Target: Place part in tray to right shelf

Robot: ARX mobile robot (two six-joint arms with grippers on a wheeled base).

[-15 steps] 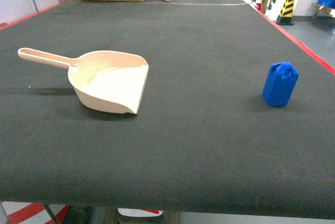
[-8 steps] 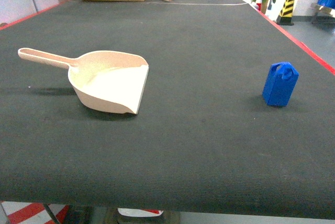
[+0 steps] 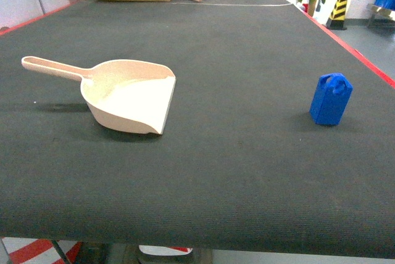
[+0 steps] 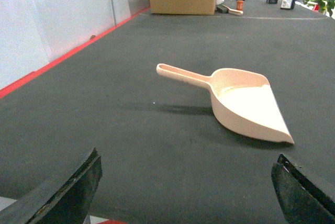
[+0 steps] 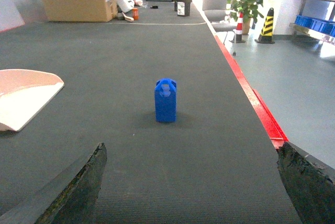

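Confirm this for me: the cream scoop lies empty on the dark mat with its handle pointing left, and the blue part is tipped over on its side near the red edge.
Not quite. The part stands upright on its base, peaked top up, as the right wrist view shows plainly. The rest holds: the tray lies empty on the mat, handle to the left.

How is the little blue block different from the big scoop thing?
The part is bright blue; the tray is cream-beige. The part stands tall and boxy, while the tray lies low and wide with a long handle. The part looks much smaller than the tray. Both rest on the dark table, untouched.
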